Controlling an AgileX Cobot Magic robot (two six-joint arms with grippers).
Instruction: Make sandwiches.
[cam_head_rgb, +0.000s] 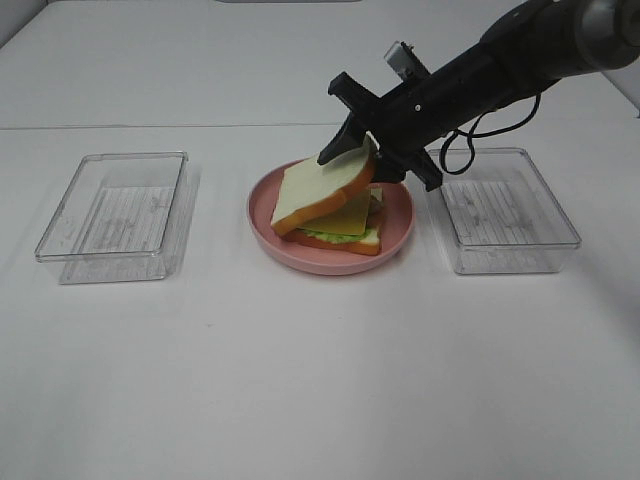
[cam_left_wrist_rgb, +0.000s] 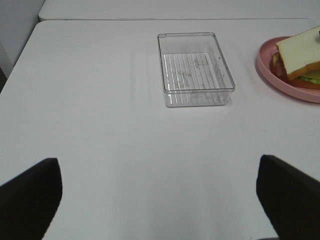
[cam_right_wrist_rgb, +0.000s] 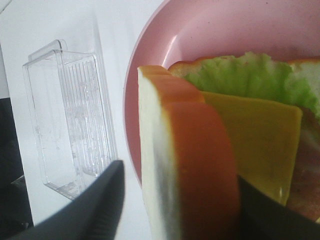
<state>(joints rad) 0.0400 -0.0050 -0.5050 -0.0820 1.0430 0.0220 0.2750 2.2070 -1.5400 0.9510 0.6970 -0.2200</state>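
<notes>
Right gripper (cam_head_rgb: 372, 160) straddles tilted top slice (cam_head_rgb: 322, 192) over sandwich (cam_head_rgb: 345, 228); grip apparently loosening to seat it. Left gripper (cam_left_wrist_rgb: 160, 200) wide, empty.

A clear plastic tray (cam_left_wrist_rgb: 196, 69) sits on the white table (cam_left_wrist_rgb: 100, 125), well apart from the pink plate (cam_left_wrist_rgb: 270, 70) bearing the sandwich (cam_left_wrist_rgb: 299, 55).

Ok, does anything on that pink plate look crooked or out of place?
Yes. The top bread slice sits tilted, its rear edge raised between the jaws of the right pincer while its front edge rests on the cheese. It is not flat on the stack on the pink plate.
</notes>
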